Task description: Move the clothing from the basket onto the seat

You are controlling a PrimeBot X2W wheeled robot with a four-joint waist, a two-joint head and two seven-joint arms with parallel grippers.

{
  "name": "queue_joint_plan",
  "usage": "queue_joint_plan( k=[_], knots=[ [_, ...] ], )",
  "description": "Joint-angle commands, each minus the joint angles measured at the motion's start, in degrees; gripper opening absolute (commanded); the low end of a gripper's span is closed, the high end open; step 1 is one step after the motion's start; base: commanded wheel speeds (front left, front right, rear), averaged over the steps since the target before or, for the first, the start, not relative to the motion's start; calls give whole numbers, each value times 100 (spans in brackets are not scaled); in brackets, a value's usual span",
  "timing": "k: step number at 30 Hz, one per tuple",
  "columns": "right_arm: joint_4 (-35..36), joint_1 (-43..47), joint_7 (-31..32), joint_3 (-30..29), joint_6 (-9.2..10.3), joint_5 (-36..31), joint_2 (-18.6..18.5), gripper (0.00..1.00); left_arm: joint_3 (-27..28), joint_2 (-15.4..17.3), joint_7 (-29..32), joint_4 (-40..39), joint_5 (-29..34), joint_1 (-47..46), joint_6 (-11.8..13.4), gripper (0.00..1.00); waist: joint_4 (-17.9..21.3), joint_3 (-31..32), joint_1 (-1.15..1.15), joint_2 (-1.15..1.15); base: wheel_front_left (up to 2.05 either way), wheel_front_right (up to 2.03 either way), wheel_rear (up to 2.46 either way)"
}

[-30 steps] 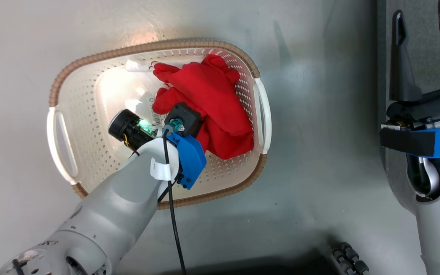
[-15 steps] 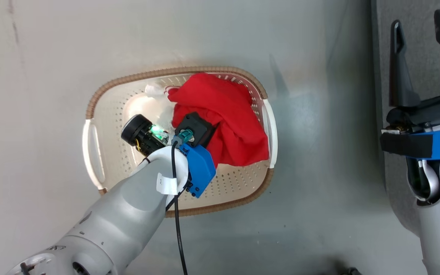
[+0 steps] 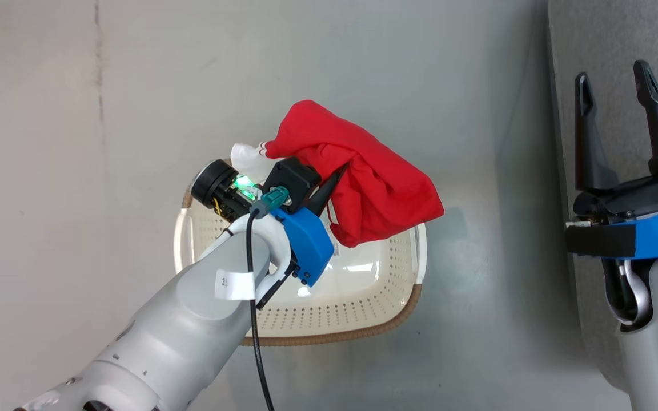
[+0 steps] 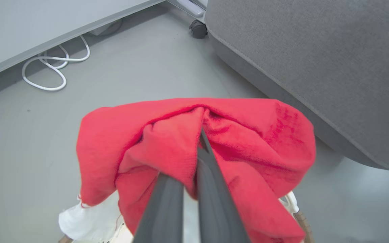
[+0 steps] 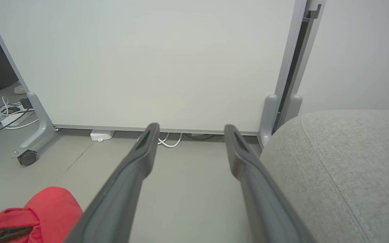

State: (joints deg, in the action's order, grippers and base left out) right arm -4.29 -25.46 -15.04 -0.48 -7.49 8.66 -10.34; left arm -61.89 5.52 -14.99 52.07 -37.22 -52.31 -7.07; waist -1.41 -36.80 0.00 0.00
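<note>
Lifting step in hand: the left pincer (image 3: pixel 337 174) is pinching a fold of the red clothing (image 3: pixel 374 171), which hangs bunched above the cream basket (image 3: pixel 363 319), clear of its floor, a white part showing at the far side. The grey seat (image 3: pixel 609 45) lies to the right, well apart. The right pincer (image 3: pixel 612 71) hovers spread and empty over the seat's edge. Next, by my judgement, the left arm must carry the bundle rightward over the seat before letting go

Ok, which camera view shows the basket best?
The head view: the basket appears partly hidden from above, with some of its floor and brown rim. The left wrist view catches a rim corner beneath the red clothing.
</note>
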Motion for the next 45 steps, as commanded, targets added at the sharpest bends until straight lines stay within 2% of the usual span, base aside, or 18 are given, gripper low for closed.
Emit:
queue_joint_plan(
  k=[1,11,22,35,45],
  knots=[
    [-11,62,-22,-18,-1,3,-13,100,73,45,-27,-53,57,48,35,0,-70,176,0,0,0,0,0],
    [-148,374,-22,-3,-1,10,61,100,1218,101,-29,-941,958,491,141,0,-139,872,0,0,0,0,0],
    [-318,728,-22,8,-1,24,167,100,2088,53,-28,-1569,1611,689,101,0,-191,1612,0,0,0,0,0],
    [-462,1246,-22,-53,-1,21,343,100,2455,-34,-28,-1976,1981,725,12,0,-242,2359,0,0,0,0,0],
    [-485,1468,-22,8,-1,23,415,100,2498,-60,-28,-2108,2059,705,-19,0,-290,2612,0,0,0,0,0]
  ],
)
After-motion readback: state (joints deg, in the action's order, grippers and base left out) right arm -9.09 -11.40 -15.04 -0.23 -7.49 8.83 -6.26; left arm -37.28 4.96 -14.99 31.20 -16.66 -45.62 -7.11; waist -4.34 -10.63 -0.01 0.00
